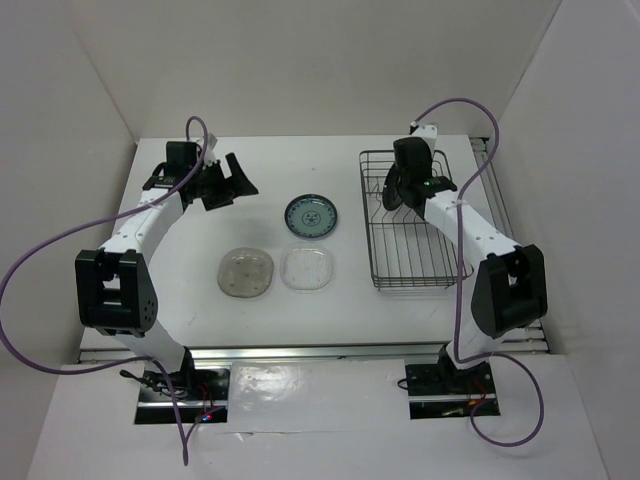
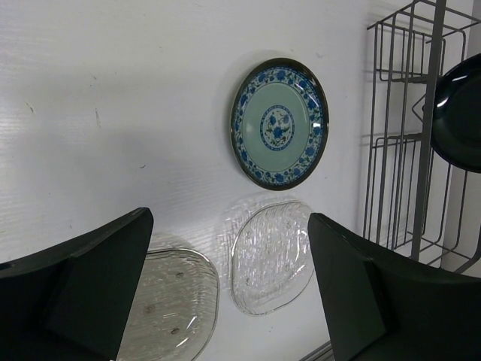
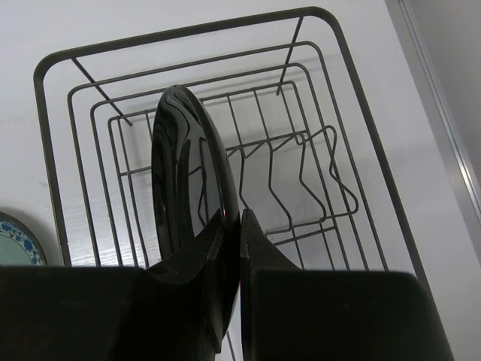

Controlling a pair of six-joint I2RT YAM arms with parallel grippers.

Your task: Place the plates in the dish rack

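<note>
My right gripper (image 1: 407,186) (image 3: 239,219) is shut on the rim of the glossy black plate (image 1: 396,192) (image 3: 183,173). It holds the plate on edge inside the far left part of the dark wire dish rack (image 1: 417,272) (image 3: 188,34). I cannot tell whether the plate touches the tines. The blue-green patterned plate (image 1: 310,215) (image 2: 279,124) lies flat at the table's middle. Two clear glass plates (image 1: 246,272) (image 1: 307,268) lie side by side nearer me, and both show in the left wrist view (image 2: 169,308) (image 2: 270,256). My left gripper (image 1: 232,183) (image 2: 229,218) is open and empty at the far left.
The rack (image 2: 391,150) stands at the right side of the white table, its near half holding only tines. White walls enclose the table on the left, back and right. Purple cables loop off both arms.
</note>
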